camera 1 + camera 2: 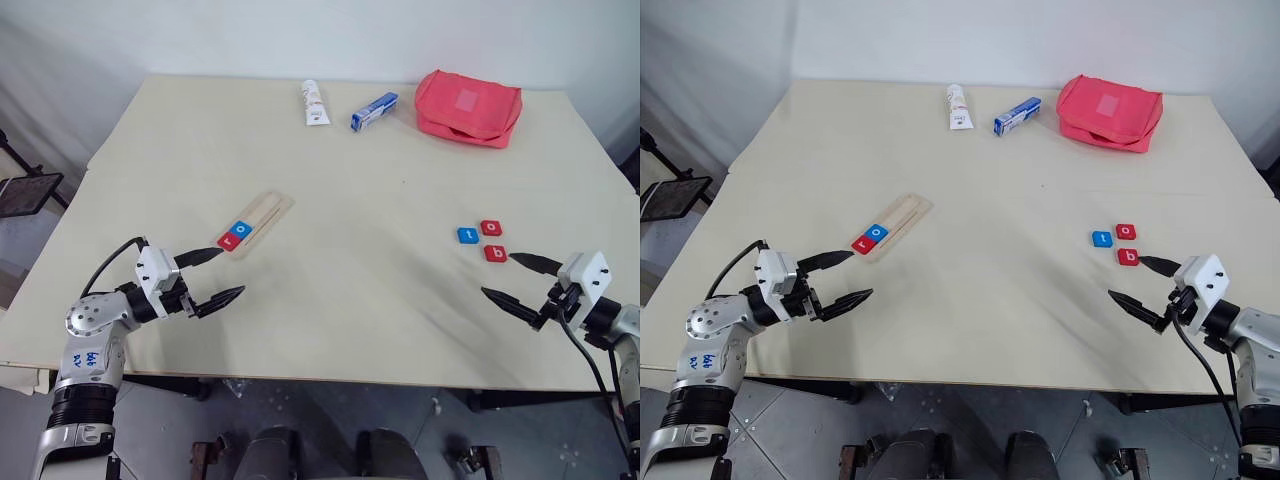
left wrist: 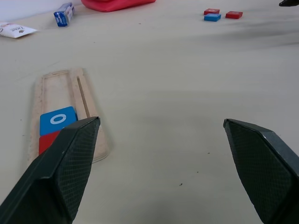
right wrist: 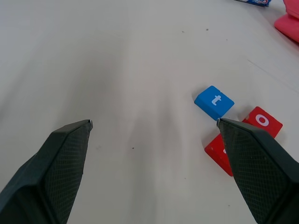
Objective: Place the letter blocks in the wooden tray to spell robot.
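Right wrist view reads "t" on the blue block (image 3: 214, 101), "o" on red (image 3: 261, 122); both tools gape empty.

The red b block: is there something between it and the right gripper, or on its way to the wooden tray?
Nothing visible. The red b block lies just ahead of the open right gripper, and only bare table separates it from the wooden tray, whose far slots are free.

Large cream worktop (image 1: 330, 330), bare board, matte, with faint soft shadows. White wall (image 1: 300, 35) behind its far edge. Grey speckled floor (image 1: 160, 430) below the near edge. Black stand (image 1: 25, 190) off the left edge. Light even, diffuse.
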Robot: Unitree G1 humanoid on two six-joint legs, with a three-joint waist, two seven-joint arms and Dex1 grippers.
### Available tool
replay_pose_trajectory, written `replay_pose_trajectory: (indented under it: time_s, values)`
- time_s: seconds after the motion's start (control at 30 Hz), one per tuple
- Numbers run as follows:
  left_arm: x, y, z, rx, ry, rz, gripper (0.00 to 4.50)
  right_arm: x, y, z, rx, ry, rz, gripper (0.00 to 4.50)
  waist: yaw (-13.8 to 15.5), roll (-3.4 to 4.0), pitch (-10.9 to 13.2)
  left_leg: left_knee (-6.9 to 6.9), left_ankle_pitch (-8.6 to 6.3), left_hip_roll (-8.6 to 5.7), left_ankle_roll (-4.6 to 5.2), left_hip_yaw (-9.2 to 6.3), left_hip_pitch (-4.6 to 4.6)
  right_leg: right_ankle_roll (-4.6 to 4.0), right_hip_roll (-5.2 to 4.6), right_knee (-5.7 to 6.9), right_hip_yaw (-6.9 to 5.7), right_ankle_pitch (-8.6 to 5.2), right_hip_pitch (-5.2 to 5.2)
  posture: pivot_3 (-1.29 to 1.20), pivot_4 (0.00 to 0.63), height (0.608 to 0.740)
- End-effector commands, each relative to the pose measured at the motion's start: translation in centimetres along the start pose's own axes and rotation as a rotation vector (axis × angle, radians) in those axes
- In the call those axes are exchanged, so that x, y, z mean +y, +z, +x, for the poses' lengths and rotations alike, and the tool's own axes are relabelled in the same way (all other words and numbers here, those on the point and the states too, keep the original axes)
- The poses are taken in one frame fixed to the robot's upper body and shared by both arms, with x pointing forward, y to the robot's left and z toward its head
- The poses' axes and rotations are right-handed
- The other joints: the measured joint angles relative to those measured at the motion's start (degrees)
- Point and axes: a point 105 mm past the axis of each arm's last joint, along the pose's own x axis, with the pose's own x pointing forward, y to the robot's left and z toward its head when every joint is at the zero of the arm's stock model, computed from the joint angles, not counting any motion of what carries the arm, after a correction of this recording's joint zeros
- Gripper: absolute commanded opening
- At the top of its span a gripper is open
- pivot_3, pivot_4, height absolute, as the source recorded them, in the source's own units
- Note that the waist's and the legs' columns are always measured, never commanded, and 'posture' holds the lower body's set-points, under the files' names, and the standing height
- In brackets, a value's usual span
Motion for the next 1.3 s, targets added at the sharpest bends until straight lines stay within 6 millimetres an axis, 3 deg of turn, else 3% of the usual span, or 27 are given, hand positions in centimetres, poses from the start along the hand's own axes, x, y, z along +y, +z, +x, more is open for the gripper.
replay_pose_trajectory:
  time_s: [0.03,0.23,0.5,0.63,0.77,0.9,1.03,1.3]
  values:
    - [0.1,1.2,0.2,-0.038,0.016,0.035,4.50,-0.4,1.3,-0.1,-0.035,-0.009,-0.033,4.48,0.0,0.00,0.0,0.00,0.00,0.00,0.00,0.00,0.00,0.00,0.00,0.00,0.00,0.00,0.00,0.00,0.150,0.740]
    - [-0.3,1.1,-0.7,-0.003,0.083,0.037,4.50,-0.4,1.2,-0.2,-0.029,-0.006,-0.026,4.48,0.0,0.00,0.0,-0.02,0.00,0.00,0.01,-0.01,0.00,0.00,-0.01,0.00,0.02,0.00,0.00,0.00,0.150,0.740]
    - [-1.3,0.8,-4.0,0.101,0.151,-0.029,4.50,-0.7,1.7,0.5,-0.033,0.018,-0.027,4.48,-0.1,0.03,0.0,-0.02,0.00,0.06,0.00,0.00,0.00,0.00,-0.05,-0.14,0.13,0.00,0.04,0.00,0.150,0.740]
    - [-1.2,0.8,-4.1,0.138,0.157,-0.044,4.50,-0.8,2.0,1.1,-0.039,0.034,-0.033,4.48,0.1,0.05,0.0,0.00,0.00,0.05,0.00,-0.08,0.01,0.00,-0.06,-0.18,0.17,0.00,0.12,0.00,0.150,0.740]
    - [-0.1,1.2,-2.7,0.174,0.159,-0.075,4.50,-1.0,2.8,1.9,-0.061,0.046,-0.050,4.48,0.2,0.06,0.1,0.01,-0.01,0.01,0.01,-0.20,0.01,0.00,-0.06,-0.26,0.19,0.00,0.25,0.00,0.150,0.740]
    - [2.3,2.4,0.2,0.256,0.198,-0.122,4.50,-0.8,3.4,2.5,-0.080,0.070,-0.068,4.48,0.2,0.08,0.1,0.13,0.00,-0.02,0.00,-0.46,0.02,0.00,0.00,-0.27,0.13,0.00,0.46,0.00,0.150,0.740]
    - [2.8,2.6,1.0,0.293,0.221,-0.131,4.50,-0.8,3.5,2.6,-0.082,0.075,-0.071,4.48,-0.4,0.11,0.1,-0.04,-0.01,-0.08,0.00,-0.52,0.08,0.00,0.00,-0.26,0.10,0.00,0.45,0.00,0.150,0.740]
    - [5.4,3.0,4.7,0.444,0.272,-0.121,4.50,-0.6,4.1,3.0,-0.096,0.095,-0.084,4.48,0.3,0.02,0.2,0.04,0.00,-0.17,-0.02,-0.63,0.02,0.00,0.05,-0.26,-0.11,0.00,0.47,0.00,0.150,0.740]
